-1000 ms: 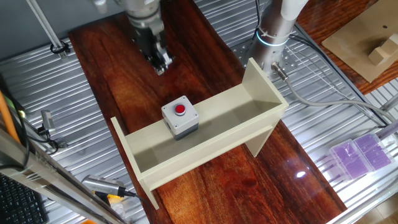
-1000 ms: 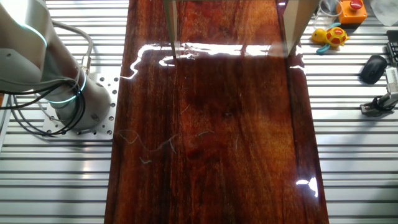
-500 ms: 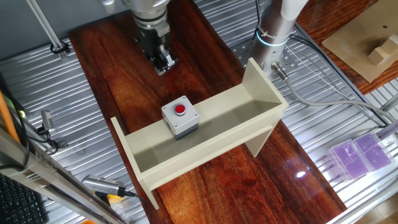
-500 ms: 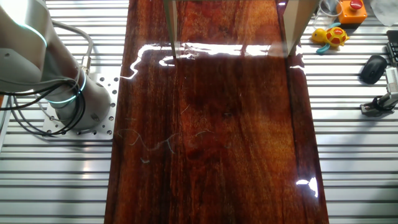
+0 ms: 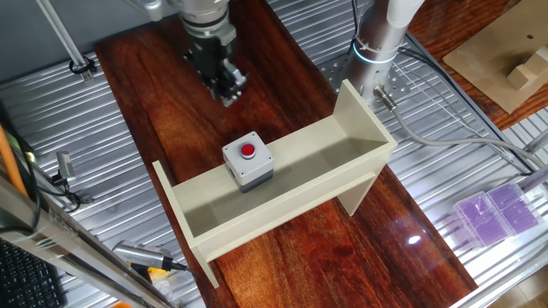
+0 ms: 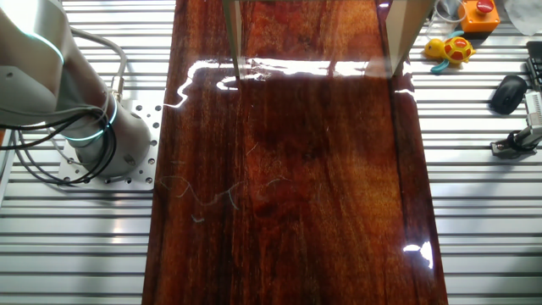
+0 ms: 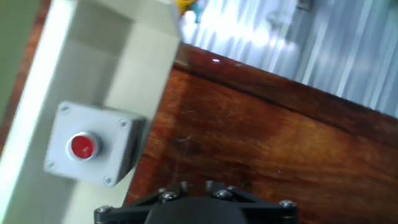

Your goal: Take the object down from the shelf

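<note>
In one fixed view, the grey box (image 5: 248,161) with its red button sits in the trough of the beige shelf (image 5: 282,184), left of the middle and at the open back edge. The tool (image 5: 228,88) hangs above the dark wooden bench (image 5: 163,111), behind the shelf and well apart from the box; its fingertips look close together, though whether they are clenched I cannot tell.

The other fixed view shows only the shelf's end panels (image 6: 233,38) standing on the bench.

The hand view shows the box (image 7: 87,144) in the shelf (image 7: 106,43) at left, with only the tool's dark base at the bottom edge.
</note>
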Motion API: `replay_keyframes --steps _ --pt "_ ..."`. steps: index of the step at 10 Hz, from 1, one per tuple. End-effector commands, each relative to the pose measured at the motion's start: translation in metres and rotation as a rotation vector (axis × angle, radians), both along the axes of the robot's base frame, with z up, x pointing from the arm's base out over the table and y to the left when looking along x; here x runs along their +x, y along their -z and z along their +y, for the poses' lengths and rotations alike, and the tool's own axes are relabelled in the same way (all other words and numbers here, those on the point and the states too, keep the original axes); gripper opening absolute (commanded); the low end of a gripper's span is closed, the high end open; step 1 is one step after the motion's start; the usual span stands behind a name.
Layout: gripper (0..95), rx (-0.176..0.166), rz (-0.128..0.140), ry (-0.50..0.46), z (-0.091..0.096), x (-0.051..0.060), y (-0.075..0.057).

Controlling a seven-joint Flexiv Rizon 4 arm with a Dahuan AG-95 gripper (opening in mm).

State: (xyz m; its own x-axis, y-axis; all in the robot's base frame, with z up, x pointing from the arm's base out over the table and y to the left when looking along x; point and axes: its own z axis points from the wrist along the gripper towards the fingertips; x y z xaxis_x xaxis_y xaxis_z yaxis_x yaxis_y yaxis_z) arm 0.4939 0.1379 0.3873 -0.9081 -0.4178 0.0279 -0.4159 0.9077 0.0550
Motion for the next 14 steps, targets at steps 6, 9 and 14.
replay_keyframes --steps 6,9,14 --pt "57.0 -0.033 -0.019 0.238 0.046 -0.004 -0.003" --pt "76.0 -0.026 -0.023 0.375 0.046 -0.004 -0.003" --pt "76.0 0.0 -0.074 0.488 0.06 0.009 0.005"
